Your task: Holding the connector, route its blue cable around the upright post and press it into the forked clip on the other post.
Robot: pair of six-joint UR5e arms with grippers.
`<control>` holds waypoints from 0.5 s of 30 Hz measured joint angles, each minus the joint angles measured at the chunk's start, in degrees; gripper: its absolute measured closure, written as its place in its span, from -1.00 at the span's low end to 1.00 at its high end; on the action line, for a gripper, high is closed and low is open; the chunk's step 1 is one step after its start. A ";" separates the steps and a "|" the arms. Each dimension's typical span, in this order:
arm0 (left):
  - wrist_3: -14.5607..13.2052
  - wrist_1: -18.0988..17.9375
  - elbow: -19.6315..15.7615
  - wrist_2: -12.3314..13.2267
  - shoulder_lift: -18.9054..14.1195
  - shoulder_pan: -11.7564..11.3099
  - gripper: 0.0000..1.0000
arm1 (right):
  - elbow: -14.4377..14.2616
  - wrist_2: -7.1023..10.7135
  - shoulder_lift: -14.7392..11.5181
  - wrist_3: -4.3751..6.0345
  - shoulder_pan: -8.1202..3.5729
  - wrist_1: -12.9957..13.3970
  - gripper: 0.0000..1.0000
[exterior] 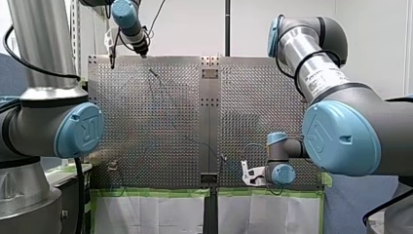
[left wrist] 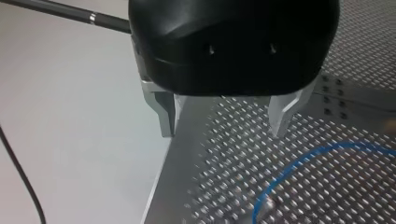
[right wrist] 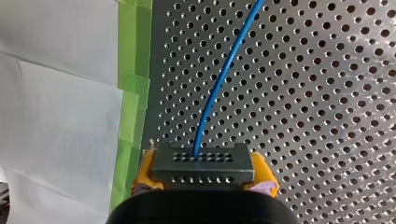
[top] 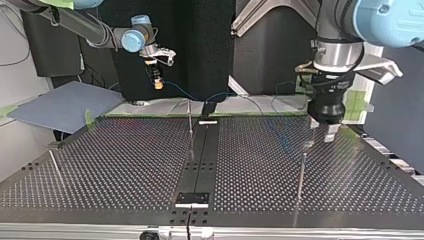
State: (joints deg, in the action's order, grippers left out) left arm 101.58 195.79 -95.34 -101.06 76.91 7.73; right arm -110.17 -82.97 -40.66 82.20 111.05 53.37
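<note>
Right gripper [right wrist: 204, 176] clamped on connector [right wrist: 203, 163]; left gripper [left wrist: 224, 120] fingers apart, empty. Risk: the slack blue cable [right wrist: 219, 88] could ride over the upright post [top: 190, 122] if swung too high.

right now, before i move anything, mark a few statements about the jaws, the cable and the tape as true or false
1. The right jaws are shut on the connector. True.
2. The left jaws grip the blue cable. False: they stand open and empty above the table, and the cable curves across the table ahead of them.
3. The blue cable leaves the connector and runs out over the perforated table. True.
4. The tape along the table's edge is red. False: it is green.
</note>
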 joint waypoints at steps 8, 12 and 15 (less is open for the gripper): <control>-3.43 4.29 -1.02 -2.84 0.15 -0.38 -1.00 | -0.01 0.00 0.00 -0.06 0.01 -0.24 1.00; -3.28 6.27 -1.34 -4.27 0.25 -0.64 -1.00 | -0.01 0.00 0.00 -0.11 0.03 -0.38 1.00; -3.16 7.74 -1.39 -4.68 0.26 -0.85 -1.00 | -0.01 0.00 0.00 -0.15 0.03 -0.43 1.00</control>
State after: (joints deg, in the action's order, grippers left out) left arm 98.42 203.53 -96.73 -105.73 77.17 6.88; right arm -110.18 -82.98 -40.66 82.04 111.07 52.94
